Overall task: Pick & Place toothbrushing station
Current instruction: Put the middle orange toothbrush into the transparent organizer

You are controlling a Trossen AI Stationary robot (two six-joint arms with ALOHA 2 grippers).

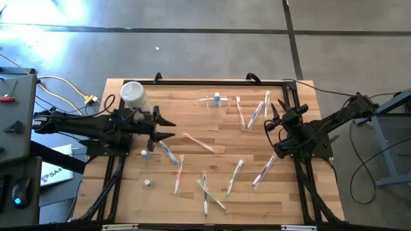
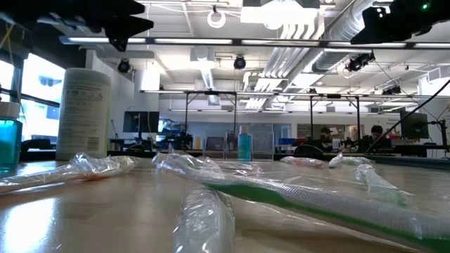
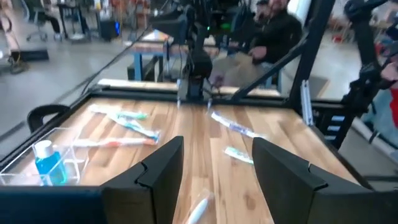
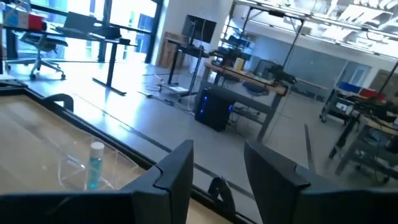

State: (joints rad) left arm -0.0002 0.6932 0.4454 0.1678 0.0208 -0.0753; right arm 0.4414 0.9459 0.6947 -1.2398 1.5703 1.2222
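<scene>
Overhead view of the wooden table (image 1: 212,192) at an early stage of the pick-and-place task. The toothbrushing station (image 1: 212,101), a small clear plastic holder carrying a little bottle of blue liquid, stands alone near the upper centre of the frame, close to the table's far edge and well apart from both arms. Nothing touches it, so it appears not yet picked up.

Wrapped pastel toothbrushes (image 1: 200,144) lie scattered flat across the centre and lower half of the board, at random angles; they look like items to be picked up rather than arranged stock. A white canister (image 1: 135,95) stands upright at the upper left, just beside the left arm.

The left gripper (image 1: 168,128) hangs above the table at centre left, pointing right toward the middle of the board. In its wrist view the fingers (image 3: 163,168) stand parted with wrapped toothbrushes on the table in view between them; they hold nothing. The station shows at the lower left of that view, off the gripper's line.

The right gripper (image 1: 271,120) hovers at the upper right, raised and aimed outward. Its fingers (image 4: 177,168) are likewise parted and empty, the station lying at the lower left of its own view.
</scene>
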